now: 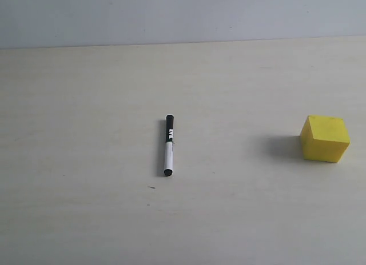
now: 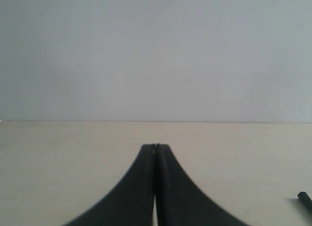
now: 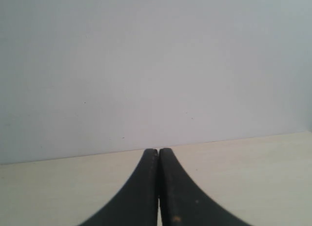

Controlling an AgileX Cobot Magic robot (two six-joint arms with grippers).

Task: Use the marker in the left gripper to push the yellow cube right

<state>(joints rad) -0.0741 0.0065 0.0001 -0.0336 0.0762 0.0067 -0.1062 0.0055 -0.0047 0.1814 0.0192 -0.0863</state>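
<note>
The marker (image 1: 168, 145) lies flat on the pale table near the middle of the exterior view, black cap end pointing away, white barrel and small black tip toward the front. Far to its right sits the yellow cube (image 1: 325, 139), apart from it. Neither arm shows in the exterior view. In the left wrist view my left gripper (image 2: 156, 146) is shut with nothing between its fingers, and one black end of the marker (image 2: 305, 200) peeks in at the frame edge. My right gripper (image 3: 158, 150) is shut and empty too, facing the wall.
The cream table (image 1: 86, 208) runs back to a plain grey-white wall (image 1: 171, 16). A tiny dark speck (image 1: 151, 187) lies on the table just in front of the marker's tip.
</note>
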